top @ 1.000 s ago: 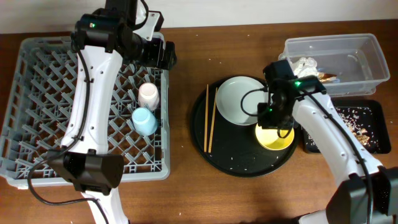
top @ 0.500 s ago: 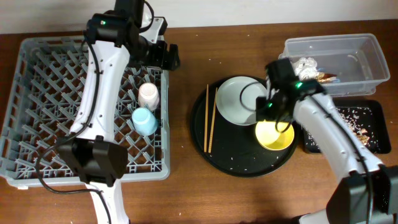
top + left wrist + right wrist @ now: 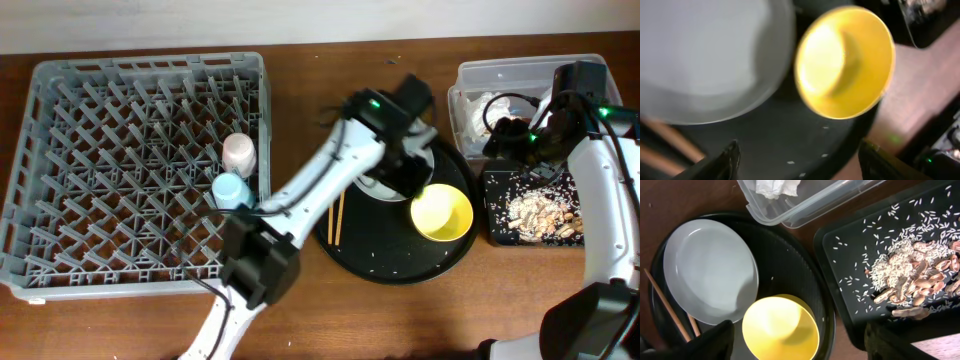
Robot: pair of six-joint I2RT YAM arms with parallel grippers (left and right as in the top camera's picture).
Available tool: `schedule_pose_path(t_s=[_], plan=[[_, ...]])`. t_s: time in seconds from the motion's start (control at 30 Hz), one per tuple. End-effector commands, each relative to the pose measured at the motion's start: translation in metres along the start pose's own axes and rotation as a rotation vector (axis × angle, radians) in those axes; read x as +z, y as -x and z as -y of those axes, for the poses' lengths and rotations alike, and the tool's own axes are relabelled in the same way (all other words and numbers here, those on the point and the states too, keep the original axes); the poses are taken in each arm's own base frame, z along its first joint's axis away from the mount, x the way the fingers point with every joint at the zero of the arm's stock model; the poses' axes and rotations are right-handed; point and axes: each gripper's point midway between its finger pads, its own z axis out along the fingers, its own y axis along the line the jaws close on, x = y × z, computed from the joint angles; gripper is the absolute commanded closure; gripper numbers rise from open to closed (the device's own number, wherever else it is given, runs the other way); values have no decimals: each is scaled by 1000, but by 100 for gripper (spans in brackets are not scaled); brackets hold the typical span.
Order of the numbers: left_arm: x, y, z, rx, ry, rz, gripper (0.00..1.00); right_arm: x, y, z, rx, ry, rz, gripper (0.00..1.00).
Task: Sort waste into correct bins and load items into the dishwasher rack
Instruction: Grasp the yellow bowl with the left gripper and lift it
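Waste looks sorted: crumpled white napkins [image 3: 482, 104] lie in the clear plastic tub [image 3: 520, 70] far right, tan food scraps [image 3: 535, 210] in the shallow black rectangular tray [image 3: 602, 178] beside it. So it's loading time, I'd say. The small pink cup [image 3: 238, 152] and light-blue cup [image 3: 231, 190] stand in the big grey pegged rack [image 3: 100, 170] at left. On the round black tray [image 3: 380, 262] wait the grey-green plate [image 3: 710, 275], yellow bowl [image 3: 441, 213] and wooden chopsticks [image 3: 665, 301]. The left gripper [image 3: 800, 152] hangs over plate and bowl, fingers spread wide, empty. The right gripper [image 3: 797, 337] is over by the bins, also wide and empty. Next: drop onto one rim, pinch, carry left.
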Motion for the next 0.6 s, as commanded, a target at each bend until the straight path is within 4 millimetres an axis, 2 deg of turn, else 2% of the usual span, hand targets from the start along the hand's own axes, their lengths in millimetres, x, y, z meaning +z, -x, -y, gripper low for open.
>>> schedule_pose_path(t_s=[0.0,0.03,0.1,0.13,0.2,0.33,0.4,0.47,0.57], plan=[[57,-17,16,-23,-47,-122,25,-7,6,4,1,-16,30,12],[69,-21,17,-27,-60,-150,25,-7,6,4,0,-15,30,11],[72,-22,16,-29,-60,-154,27,-7,5,4,1,-16,26,11],[73,-18,17,-25,-61,-141,35,-7,4,4,2,-17,23,11],[77,-13,18,-15,-65,-122,41,-7,3,4,2,-19,19,11],[90,-15,20,-6,-65,-133,59,-7,1,5,-8,-21,11,11],[97,-16,19,-33,-62,-141,72,-7,0,5,-7,-23,4,11],[97,-16,18,-42,-61,-143,77,-7,-2,6,-14,-25,-2,11],[97,-14,17,-39,-54,-134,77,-7,-2,6,-14,-25,-2,11]])
